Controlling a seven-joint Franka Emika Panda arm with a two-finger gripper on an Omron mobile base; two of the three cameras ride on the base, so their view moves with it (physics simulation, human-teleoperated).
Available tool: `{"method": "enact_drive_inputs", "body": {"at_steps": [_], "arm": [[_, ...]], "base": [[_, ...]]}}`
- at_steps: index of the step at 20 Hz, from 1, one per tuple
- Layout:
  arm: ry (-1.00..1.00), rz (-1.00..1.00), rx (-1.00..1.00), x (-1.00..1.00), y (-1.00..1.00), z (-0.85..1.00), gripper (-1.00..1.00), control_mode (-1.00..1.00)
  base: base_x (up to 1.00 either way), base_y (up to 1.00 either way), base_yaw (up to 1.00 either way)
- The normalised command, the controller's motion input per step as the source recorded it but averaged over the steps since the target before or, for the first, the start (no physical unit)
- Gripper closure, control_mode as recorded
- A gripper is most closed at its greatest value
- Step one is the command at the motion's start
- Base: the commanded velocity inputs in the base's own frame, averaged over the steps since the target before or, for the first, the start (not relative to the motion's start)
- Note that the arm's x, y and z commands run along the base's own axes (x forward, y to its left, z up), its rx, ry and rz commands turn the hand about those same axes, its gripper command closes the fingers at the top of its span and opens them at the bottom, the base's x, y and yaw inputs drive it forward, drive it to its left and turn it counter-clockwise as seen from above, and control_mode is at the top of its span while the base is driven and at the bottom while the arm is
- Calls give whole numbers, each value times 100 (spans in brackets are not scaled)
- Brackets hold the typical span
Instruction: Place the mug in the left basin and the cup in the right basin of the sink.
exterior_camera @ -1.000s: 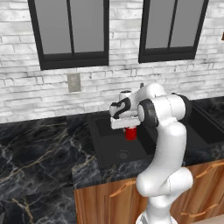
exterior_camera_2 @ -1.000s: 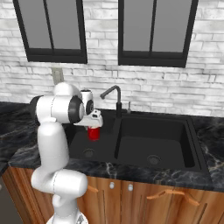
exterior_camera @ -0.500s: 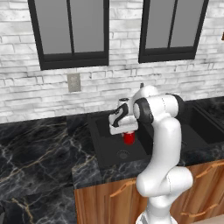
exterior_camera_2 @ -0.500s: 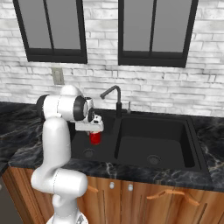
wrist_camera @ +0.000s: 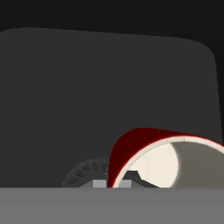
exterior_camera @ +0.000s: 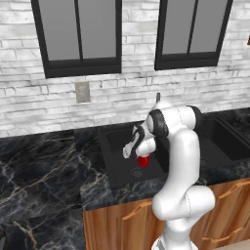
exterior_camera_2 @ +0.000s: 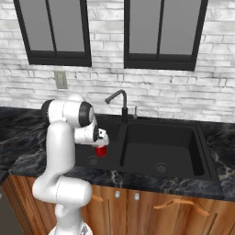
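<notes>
My gripper [exterior_camera: 141,154] is shut on the rim of the red mug [exterior_camera: 143,161], holding it upright low inside the left basin [exterior_camera: 117,149] of the black sink. From the right base view the mug [exterior_camera_2: 101,151] hangs under the gripper [exterior_camera_2: 101,143], just beside the left basin's round drain [exterior_camera_2: 93,161]. The hand view looks down on the mug's red wall [wrist_camera: 131,148] and pale inside, with the drain [wrist_camera: 85,175] and basin floor [wrist_camera: 109,87] close below. The right basin [exterior_camera_2: 160,142] holds nothing. The cup is out of view.
A thin black gooseneck faucet [exterior_camera_2: 120,98] stands behind the divider between the basins. Dark marble counter [exterior_camera: 44,171] runs to the left of the sink. A white brick wall with two dark windows and an outlet [exterior_camera: 82,92] backs the counter.
The arm has lowered the mug from about rim height down into the left basin, toward its drain. The grip on the mug stays the same.
</notes>
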Motion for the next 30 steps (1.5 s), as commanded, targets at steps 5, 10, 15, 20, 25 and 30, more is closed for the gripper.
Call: {"method": "enact_drive_inputs", "body": {"at_steps": [5, 10, 15, 20, 25, 30], "arm": [[-7, 0, 1, 4, 0, -33, 100, -100], [-2, 1, 3, 15, 0, -23, 100, -100], [0, 0, 3, 19, 0, -13, 100, -100], [0, 0, 0, -1, 0, 0, -100, -100], [4, 0, -1, -2, 1, 14, -100, -100], [13, 0, -8, 0, 5, 38, -100, -100]], "base": [[0, 0, 0], [0, 0, 0], [0, 0, 0], [0, 0, 0], [0, 0, 0], [0, 0, 0]]}}
